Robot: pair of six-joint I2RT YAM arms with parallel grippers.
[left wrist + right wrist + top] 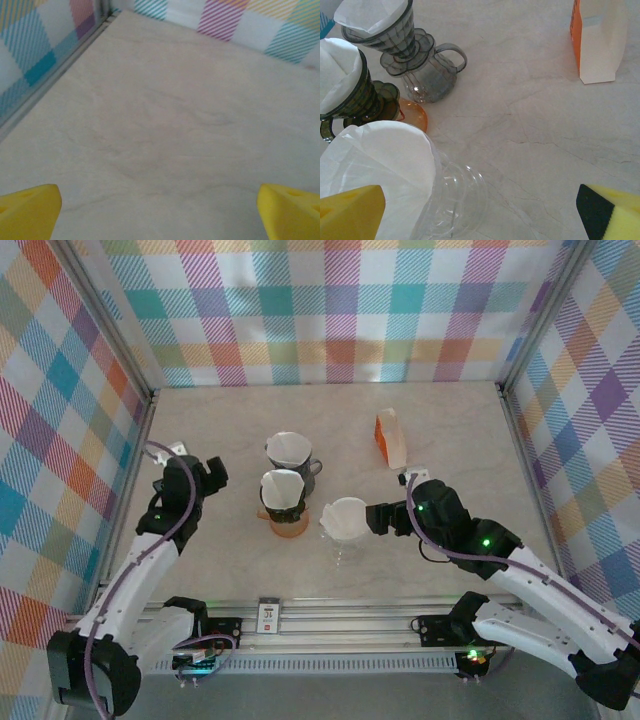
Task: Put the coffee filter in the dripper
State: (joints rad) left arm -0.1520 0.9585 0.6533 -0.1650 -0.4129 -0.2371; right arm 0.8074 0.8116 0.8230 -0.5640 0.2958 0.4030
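A clear dripper (343, 543) stands at the table's middle front with a white coffee filter (347, 515) seated in it. My right gripper (379, 518) sits just right of it, open and holding nothing. In the right wrist view the filter (380, 160) and the clear dripper (452, 200) lie left of centre, with the gripper (480, 215) wide apart around bare table. My left gripper (217, 476) is open at the left, away from the drippers. In the left wrist view the gripper (160, 215) has its yellow fingertips (27, 212) wide over bare tabletop.
Two dark drippers hold filters: one on a glass server (292, 455), one on an orange base (284, 505). An orange-and-white filter package (390, 437) stands at the back right. Plaid walls enclose the table (450, 440) on three sides.
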